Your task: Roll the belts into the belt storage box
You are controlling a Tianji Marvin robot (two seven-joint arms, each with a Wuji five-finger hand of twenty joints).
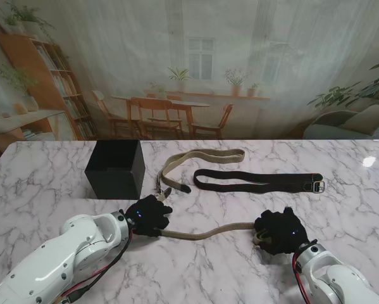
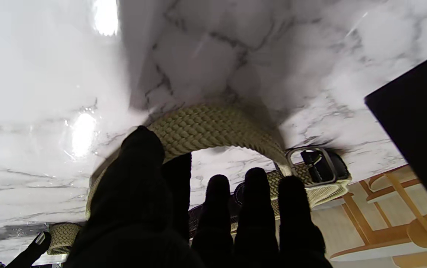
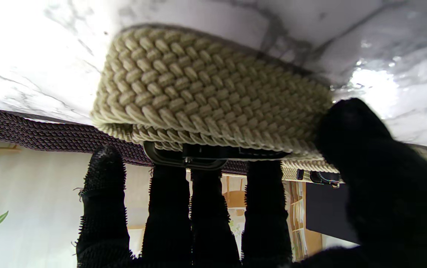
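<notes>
Belt storage box (image 1: 115,169): black cube, upper left of centre in the stand view, standing on the white marble table (image 1: 43,183). Its top face reads as a flat dark surface; whether it is open and what it holds cannot be told. No belt is seen inside it. No label, brand or writing is readable on the box or on any belt.

Woven khaki belts (image 1: 205,234): two separate straps. From the frame centre one loops at upper centre and runs back toward the box side; the other stretches across the lower centre between the two hands. The first one's dark-tipped end (image 1: 184,188) lies just beside the left hand. The left wrist view shows its metal buckle (image 2: 315,165) next to the fingertips.

Dark brown belt (image 1: 252,180): lies flat, right of centre, folded into a narrow loop with a silver buckle (image 1: 318,185) at its right end. Apart from both hands.

Left hand (image 1: 148,215): black glove, lower left of centre, fingers spread around the lower khaki strap; thumb (image 2: 142,149) presses against the weave.

Right hand (image 1: 281,231): black glove, lower right, closed on the other end of the same khaki belt, where a few turns are already rolled into a small coil (image 3: 213,93) held between thumb and fingers.
</notes>
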